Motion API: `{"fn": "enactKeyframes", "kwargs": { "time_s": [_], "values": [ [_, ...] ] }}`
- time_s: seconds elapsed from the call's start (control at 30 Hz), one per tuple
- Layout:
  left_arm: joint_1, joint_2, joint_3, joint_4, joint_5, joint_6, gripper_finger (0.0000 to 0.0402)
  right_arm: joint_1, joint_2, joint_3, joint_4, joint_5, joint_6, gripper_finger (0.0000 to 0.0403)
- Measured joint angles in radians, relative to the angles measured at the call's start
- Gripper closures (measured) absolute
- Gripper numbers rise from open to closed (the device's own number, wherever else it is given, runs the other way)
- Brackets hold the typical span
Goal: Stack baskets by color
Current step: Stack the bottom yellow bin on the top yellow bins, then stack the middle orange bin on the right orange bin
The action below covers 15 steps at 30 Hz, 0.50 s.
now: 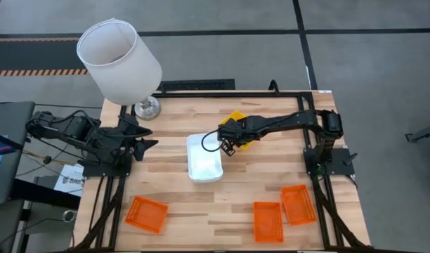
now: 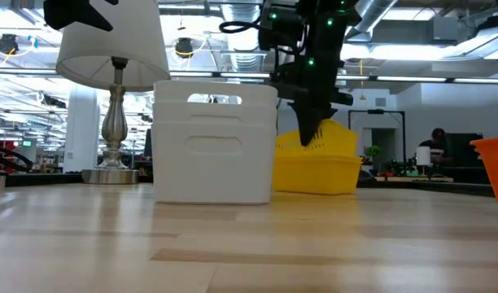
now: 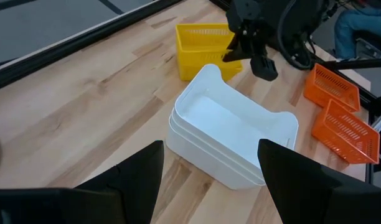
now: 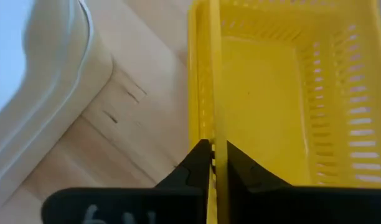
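the yellow basket stack (image 1: 237, 121) sits near the back middle of the table (image 1: 180, 211), just beside the white basket stack (image 1: 204, 157), which is a little nearer the front. in the low view the two stacks look very near each other, maybe touching, i cannot tell. the right gripper (image 4: 213, 163) is at the yellow stack, and its two fingers stand narrow around the thin wall of the top yellow basket (image 4: 284, 87), one inside and one outside. i think it holds by the wall because the basket is too wide to take across, and the rim gives a simple edge to pinch. whether the grip is firm or starting to loosen, i cannot say from here.

three orange baskets lie apart along the front: one at the left (image 1: 146, 213), and two near each other at the right (image 1: 268, 221) (image 1: 298, 204). they are not yet stacked, so this colour is what remains, in my judgement.

the left gripper (image 3: 209, 177) waits wide and empty at the left side, pointing toward the white stack. a lamp (image 1: 120, 62) stands at the back left corner.
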State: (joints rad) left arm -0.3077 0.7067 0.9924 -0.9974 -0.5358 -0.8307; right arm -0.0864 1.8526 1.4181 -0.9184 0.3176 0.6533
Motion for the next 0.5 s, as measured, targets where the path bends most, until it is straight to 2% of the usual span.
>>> {"fn": "enactKeyframes", "kwargs": {
  "time_s": [0.27,0.4,0.5],
  "values": [
    [0.000,0.000,0.000,-0.004,0.001,0.016,0.0152,-0.015,0.001,0.000,0.010,-0.026,0.010,0.0327],
    [0.000,0.000,0.000,-0.011,0.003,0.018,0.0152,-0.015,-0.004,0.000,0.007,-0.029,0.004,0.0291],
    [0.000,0.000,0.000,-0.017,0.004,0.018,0.0152,-0.009,-0.059,0.002,0.005,-0.040,0.029,0.0260]
  ]
}}
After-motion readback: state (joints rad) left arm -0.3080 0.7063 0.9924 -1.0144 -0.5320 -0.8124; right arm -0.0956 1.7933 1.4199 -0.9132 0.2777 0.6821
